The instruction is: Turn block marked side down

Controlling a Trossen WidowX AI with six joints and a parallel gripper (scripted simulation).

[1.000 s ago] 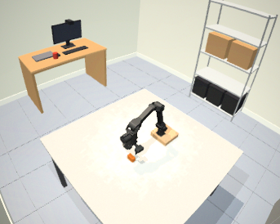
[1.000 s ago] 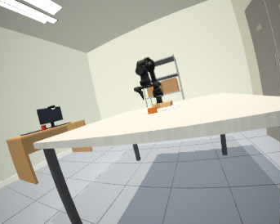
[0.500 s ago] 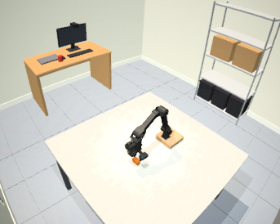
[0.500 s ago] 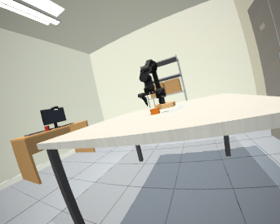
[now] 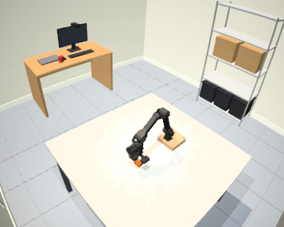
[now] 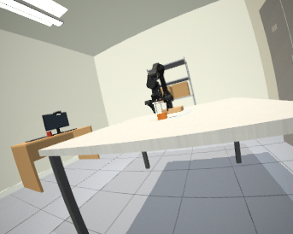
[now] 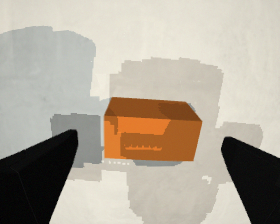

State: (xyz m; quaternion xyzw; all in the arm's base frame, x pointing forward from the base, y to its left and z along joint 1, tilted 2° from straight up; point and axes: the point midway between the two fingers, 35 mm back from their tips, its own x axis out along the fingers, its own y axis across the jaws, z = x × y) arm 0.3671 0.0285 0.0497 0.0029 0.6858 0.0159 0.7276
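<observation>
The orange block (image 7: pixel 152 129) sits on the table (image 5: pixel 206 166), near its middle. The gripper (image 7: pixel 151 163) hangs over it, wide open, holding nothing.

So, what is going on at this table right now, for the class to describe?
A single black robot arm is reaching down over a small orange block that rests on the white table. Its gripper is wide open and holds nothing; in the wrist view, the block lies between the two fingers, untouched. The block has not been picked up or turned over yet.
</observation>
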